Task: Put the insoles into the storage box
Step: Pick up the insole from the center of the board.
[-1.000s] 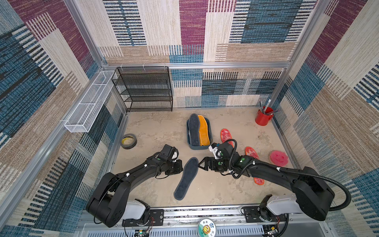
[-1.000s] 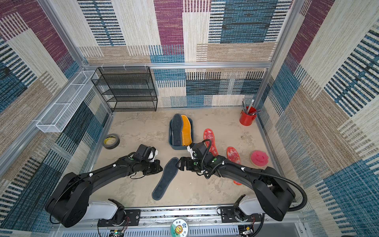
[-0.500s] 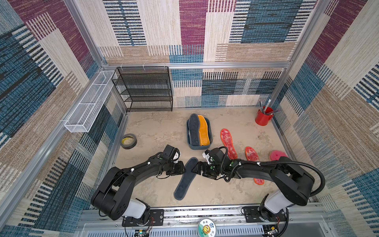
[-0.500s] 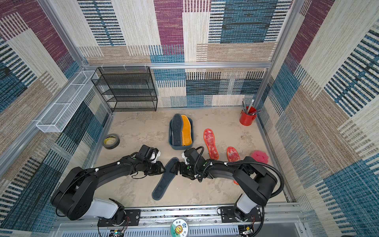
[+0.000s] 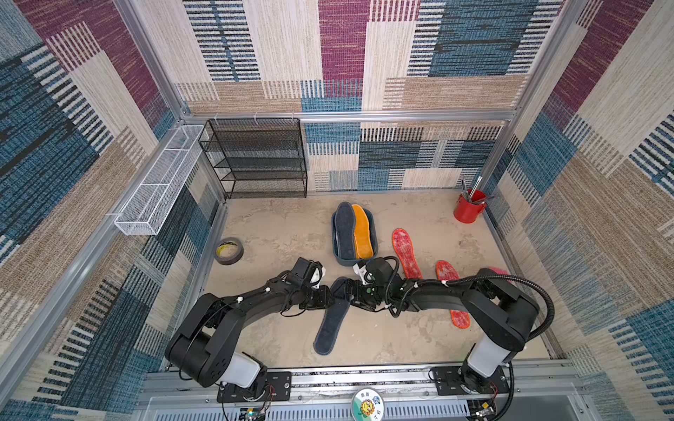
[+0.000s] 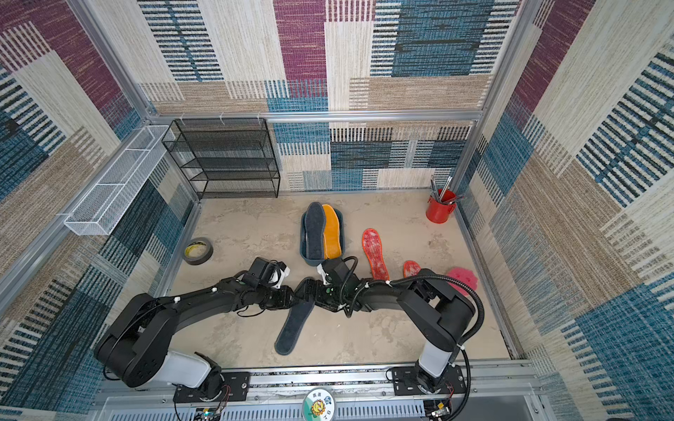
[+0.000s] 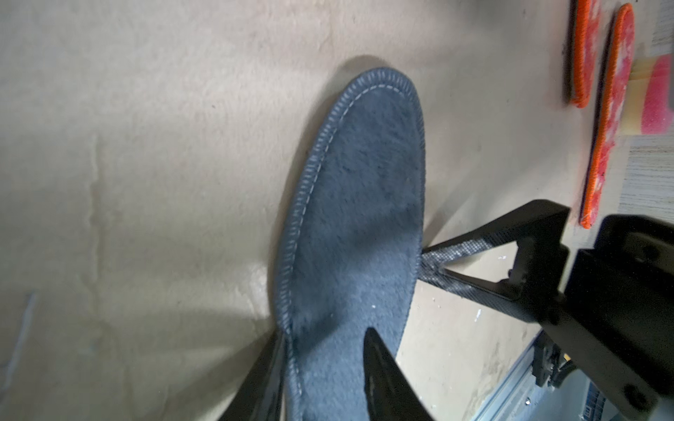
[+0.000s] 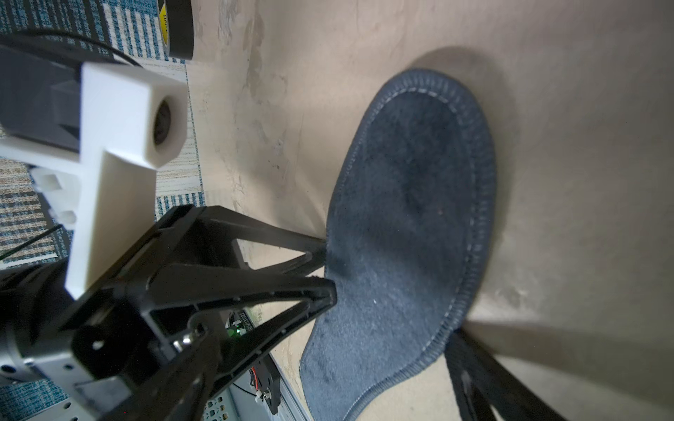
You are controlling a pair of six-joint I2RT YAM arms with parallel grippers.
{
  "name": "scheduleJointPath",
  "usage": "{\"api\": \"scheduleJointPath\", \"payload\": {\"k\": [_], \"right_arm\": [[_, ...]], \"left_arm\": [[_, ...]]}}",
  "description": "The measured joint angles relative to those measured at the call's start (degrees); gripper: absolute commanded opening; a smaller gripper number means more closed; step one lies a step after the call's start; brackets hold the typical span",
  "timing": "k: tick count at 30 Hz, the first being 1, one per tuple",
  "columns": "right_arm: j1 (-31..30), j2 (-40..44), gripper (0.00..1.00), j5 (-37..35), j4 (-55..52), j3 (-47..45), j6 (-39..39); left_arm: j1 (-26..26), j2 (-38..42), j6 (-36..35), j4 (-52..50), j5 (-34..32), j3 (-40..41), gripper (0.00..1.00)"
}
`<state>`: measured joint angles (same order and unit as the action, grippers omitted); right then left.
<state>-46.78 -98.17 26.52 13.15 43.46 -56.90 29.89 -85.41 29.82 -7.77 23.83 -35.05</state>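
Observation:
A dark grey insole [image 5: 332, 320] lies on the floor, and its far end looks slightly raised between both grippers. My left gripper [image 5: 329, 297] stands partly open, its fingertips [image 7: 379, 364] astride the insole's stitched edge [image 7: 350, 218]. Opposite it, my right gripper [image 5: 349, 293] is wide open; one finger [image 8: 474, 379] sits beside the insole [image 8: 408, 218]. The teal storage box [image 5: 345, 261] holds a dark grey insole [image 5: 345, 229] and an orange one [image 5: 363, 233]. Two red mottled insoles [image 5: 406, 253] [image 5: 446, 271] lie to its right, the nearer partly hidden by my right arm.
A tape roll [image 5: 228, 250] lies at the left. A red tool cup [image 5: 469, 209] stands in the back right corner and a pink round object [image 6: 463, 279] by the right wall. A black mesh rack [image 5: 262, 160] and a white wire basket [image 5: 157, 189] line the back left.
My right arm swung left, bringing its open gripper up to the insole's end and uncovering a red insole. The left gripper's jaws have parted somewhat at the insole's edge.

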Motion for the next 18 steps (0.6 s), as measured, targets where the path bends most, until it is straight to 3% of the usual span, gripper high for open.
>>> {"api": "scheduleJointPath", "payload": {"k": [6, 10, 18], "right_arm": [[0.63, 0.04, 0.98, 0.13, 2.16, -1.05, -0.31], [1.42, 0.20, 0.98, 0.52, 4.61, -2.29, -0.90], [1.75, 2.49, 0.98, 1.97, 5.42, -2.75, -1.42]], "left_arm": [[0.11, 0.59, 0.50, 3.17, 3.37, 1.20, 0.27], [0.26, 1.57, 0.76, 0.35, 3.96, 1.79, 0.00], [0.46, 3.17, 2.19, 0.22, 5.64, 1.95, 0.00]]}}
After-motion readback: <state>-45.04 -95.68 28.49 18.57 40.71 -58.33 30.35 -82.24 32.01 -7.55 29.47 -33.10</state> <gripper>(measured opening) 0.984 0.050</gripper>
